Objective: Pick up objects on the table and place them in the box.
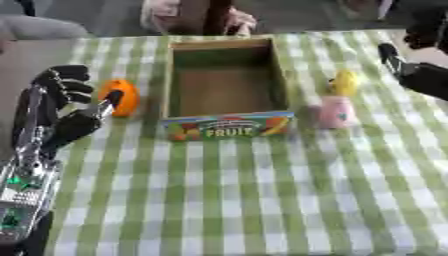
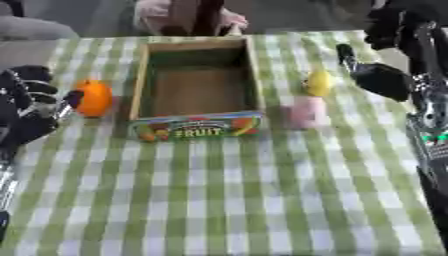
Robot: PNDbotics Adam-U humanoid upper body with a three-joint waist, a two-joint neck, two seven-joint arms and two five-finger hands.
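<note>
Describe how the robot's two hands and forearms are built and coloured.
Left hand: black segmented fingers and thumb, on a silver metal forearm showing small green lights. Right hand: the same black build, its silver forearm carrying green lights. No sleeves or markings are legible.

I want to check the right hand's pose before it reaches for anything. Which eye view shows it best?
The right eye view: the right hand shows whole there, dark, raised beside the yellow object, with its forearm running down the picture's right side. The left eye view catches only part of it, cut off at the right edge.
</note>
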